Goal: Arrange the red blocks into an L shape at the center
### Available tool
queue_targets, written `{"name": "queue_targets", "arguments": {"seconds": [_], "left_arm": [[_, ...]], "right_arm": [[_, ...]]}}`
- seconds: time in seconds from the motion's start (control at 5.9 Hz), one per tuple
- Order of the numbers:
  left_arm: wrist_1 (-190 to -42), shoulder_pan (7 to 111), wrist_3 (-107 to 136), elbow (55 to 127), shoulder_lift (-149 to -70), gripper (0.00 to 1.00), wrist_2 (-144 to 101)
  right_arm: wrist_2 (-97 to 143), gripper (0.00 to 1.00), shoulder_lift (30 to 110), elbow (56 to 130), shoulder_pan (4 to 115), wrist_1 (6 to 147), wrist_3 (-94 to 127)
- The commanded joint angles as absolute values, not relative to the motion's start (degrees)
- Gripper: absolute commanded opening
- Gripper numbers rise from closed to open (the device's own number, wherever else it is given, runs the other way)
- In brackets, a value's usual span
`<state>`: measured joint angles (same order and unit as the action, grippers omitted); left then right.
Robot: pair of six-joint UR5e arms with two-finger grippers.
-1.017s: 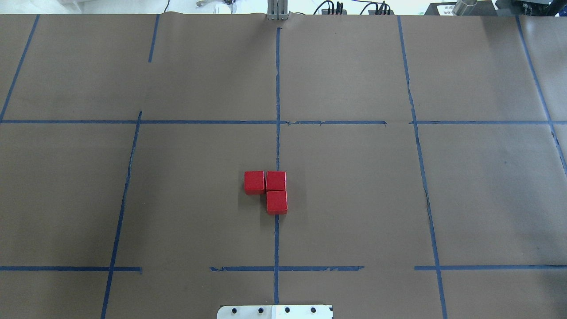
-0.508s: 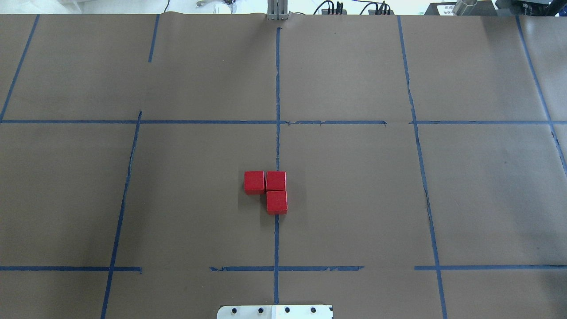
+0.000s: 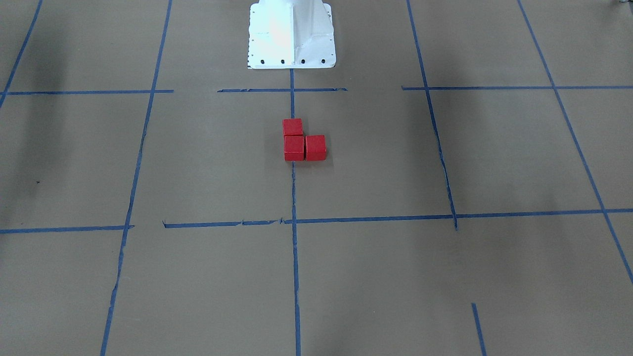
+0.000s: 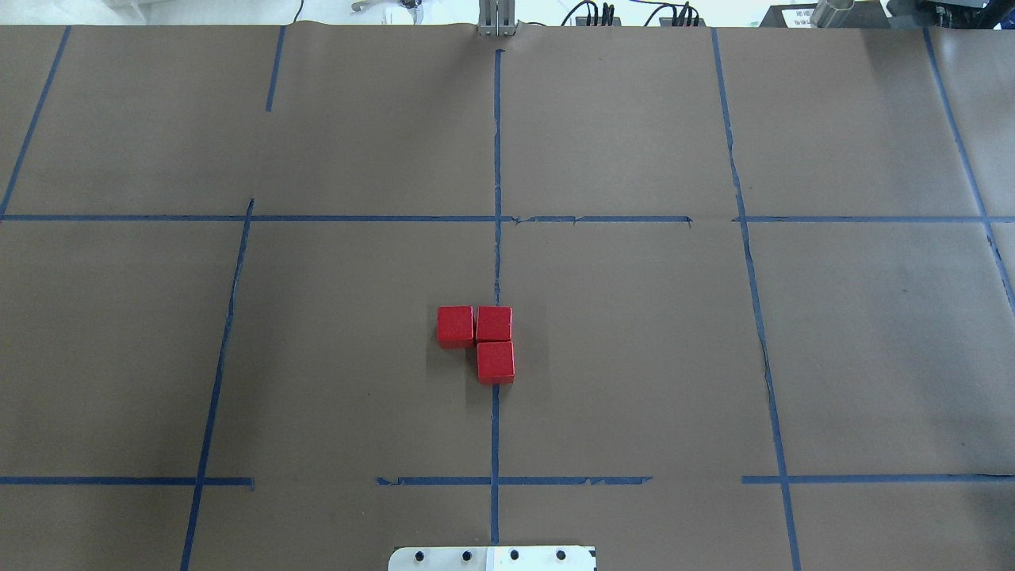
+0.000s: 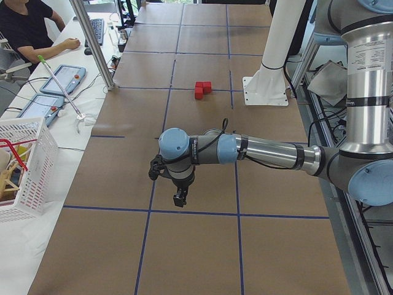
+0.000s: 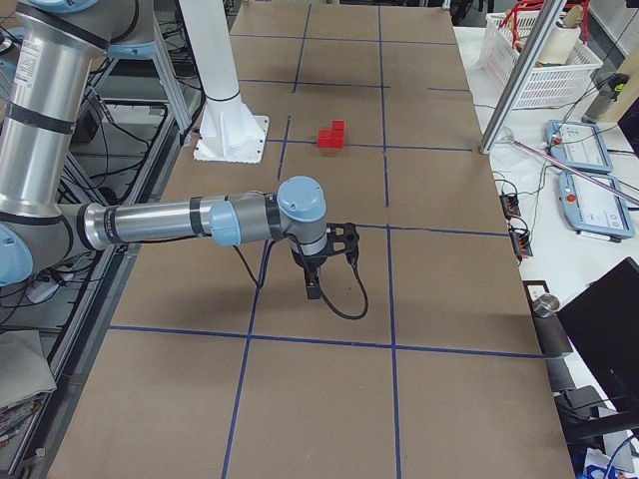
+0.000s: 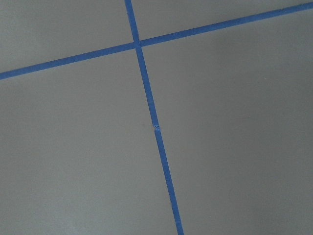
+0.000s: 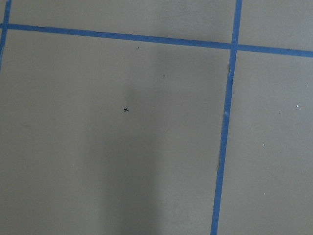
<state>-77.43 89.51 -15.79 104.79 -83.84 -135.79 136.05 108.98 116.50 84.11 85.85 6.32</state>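
Robotics lab, not a home or shop. The table [image 4: 634,357] was papered brown and gridded with blue tape [image 4: 496,159]. A white pedestal [image 3: 292,34] was bolted at its near edge, with two industrial arms reaching over it: left arm [image 5: 270,152], right arm [image 6: 150,222]. The bench along the far edge held teach pendants [image 6: 579,145], cables [image 4: 587,13], a white basket [image 5: 24,166] and an aluminium post [image 5: 92,43]. A person [image 5: 27,24] sat there by a keyboard [image 5: 98,27].
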Motion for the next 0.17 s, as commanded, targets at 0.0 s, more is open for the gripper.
{"name": "queue_targets", "arguments": {"seconds": [0.0], "left_arm": [[-77.43, 89.47, -15.73, 105.03, -83.67, 1.00, -135.79]], "right_arm": [[136.05, 1.00, 108.98, 116.37, 84.11, 85.87, 6.33]]}}
